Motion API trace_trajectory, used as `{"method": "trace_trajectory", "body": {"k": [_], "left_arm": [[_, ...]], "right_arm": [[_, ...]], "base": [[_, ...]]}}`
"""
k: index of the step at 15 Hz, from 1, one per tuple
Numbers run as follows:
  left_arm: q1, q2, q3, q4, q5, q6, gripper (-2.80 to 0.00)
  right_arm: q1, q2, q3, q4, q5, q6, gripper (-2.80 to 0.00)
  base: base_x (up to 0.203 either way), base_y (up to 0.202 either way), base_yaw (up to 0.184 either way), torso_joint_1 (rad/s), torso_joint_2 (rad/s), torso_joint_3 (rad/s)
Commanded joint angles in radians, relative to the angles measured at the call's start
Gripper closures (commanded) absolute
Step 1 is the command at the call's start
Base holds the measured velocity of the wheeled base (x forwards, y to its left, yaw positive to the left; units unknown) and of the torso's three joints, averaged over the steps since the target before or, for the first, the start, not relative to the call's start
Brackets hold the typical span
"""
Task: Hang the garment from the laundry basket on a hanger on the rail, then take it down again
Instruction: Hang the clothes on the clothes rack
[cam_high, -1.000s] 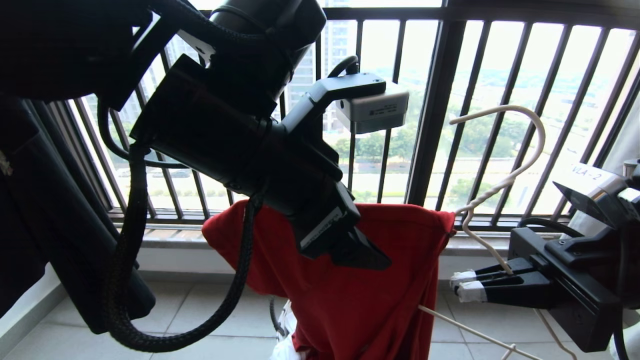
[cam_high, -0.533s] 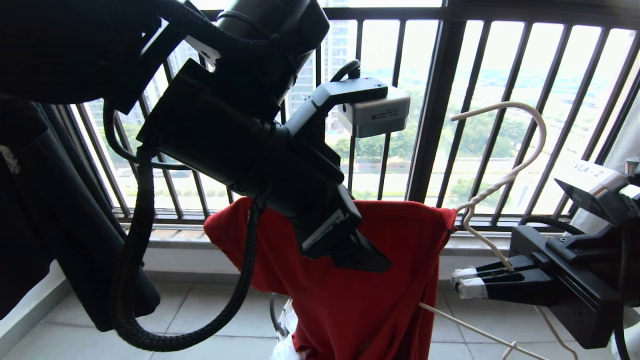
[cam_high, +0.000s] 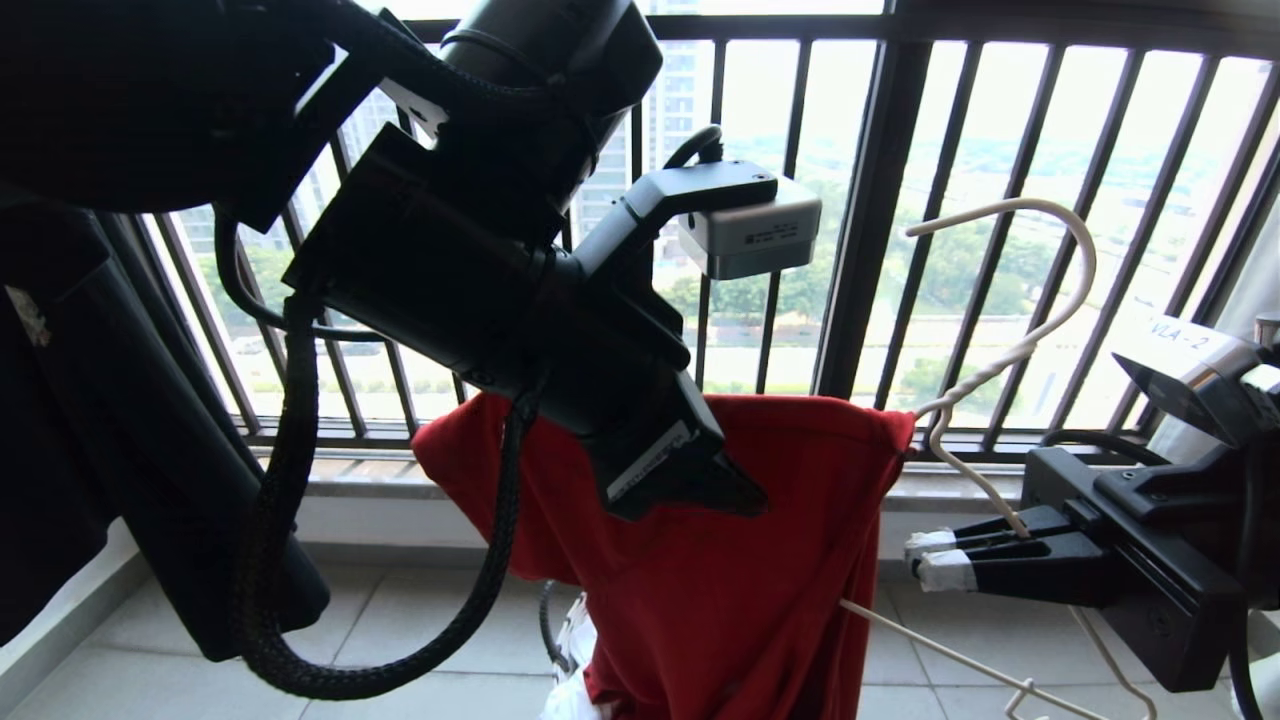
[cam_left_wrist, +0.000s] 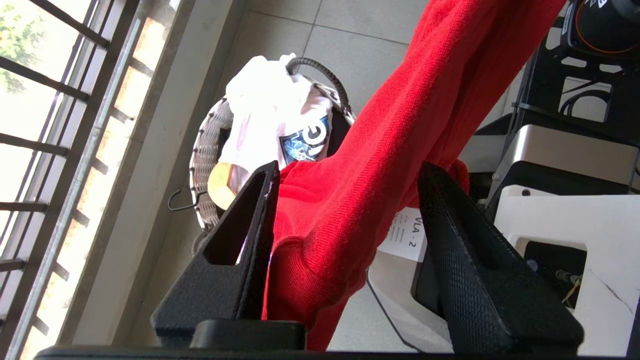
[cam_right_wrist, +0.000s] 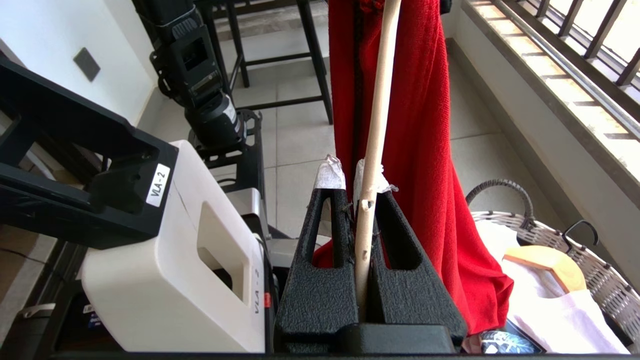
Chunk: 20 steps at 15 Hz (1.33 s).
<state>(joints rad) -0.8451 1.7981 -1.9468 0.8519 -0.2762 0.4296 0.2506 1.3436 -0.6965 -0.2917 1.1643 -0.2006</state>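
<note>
Putting the red shirt on the hanger

In the head view, the right gripper (cam_high: 925, 560) squeezes the thin white hanger (cam_high: 1010, 360) by one arm, and the red garment (cam_high: 720, 590) hangs over the hanger's other side, with the left gripper (cam_high: 735, 495) pressed against the cloth. In the left wrist view, the left gripper's fingers (cam_left_wrist: 250, 210) stand partly apart with a thick fold of the red cloth between them; I cannot tell if they pinch it yet. The laundry basket (cam_left_wrist: 202, 160) sits on the floor below, with a white shirt (cam_left_wrist: 275, 120) in it. In the right wrist view, the fingers (cam_right_wrist: 370, 185) are tight on the hanger. A good way now, I think: hold the hanger very still, and grab only the red cloth, not the wire.
</note>
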Motion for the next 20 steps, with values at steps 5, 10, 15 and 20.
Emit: {"method": "trace_trajectory", "body": {"k": [5, 10, 15, 20], "left_arm": [[0.000, -0.005, 0.002, 0.007, -0.003, -0.005, 0.00], [0.000, 0.000, 0.002, 0.006, -0.002, -0.006, 0.00], [0.000, -0.003, 0.000, 0.004, 0.000, -0.006, 0.00], [0.006, -0.032, 0.000, 0.003, 0.026, -0.006, 0.00]], "right_arm": [[-0.009, 0.005, -0.009, -0.002, 0.006, 0.006, 0.00], [-0.011, 0.005, -0.011, -0.003, 0.006, 0.013, 0.00], [-0.013, 0.007, -0.011, -0.011, 0.005, 0.013, -2.80], [-0.112, 0.029, -0.059, -0.009, 0.003, 0.044, -2.80]], "base": [[0.000, 0.000, 0.000, 0.000, 0.00, 0.000], [0.000, 0.000, 0.000, 0.000, 0.00, 0.000], [0.000, 0.000, 0.000, 0.000, 0.00, 0.000], [0.000, 0.000, 0.000, 0.000, 0.00, 0.000]]}}
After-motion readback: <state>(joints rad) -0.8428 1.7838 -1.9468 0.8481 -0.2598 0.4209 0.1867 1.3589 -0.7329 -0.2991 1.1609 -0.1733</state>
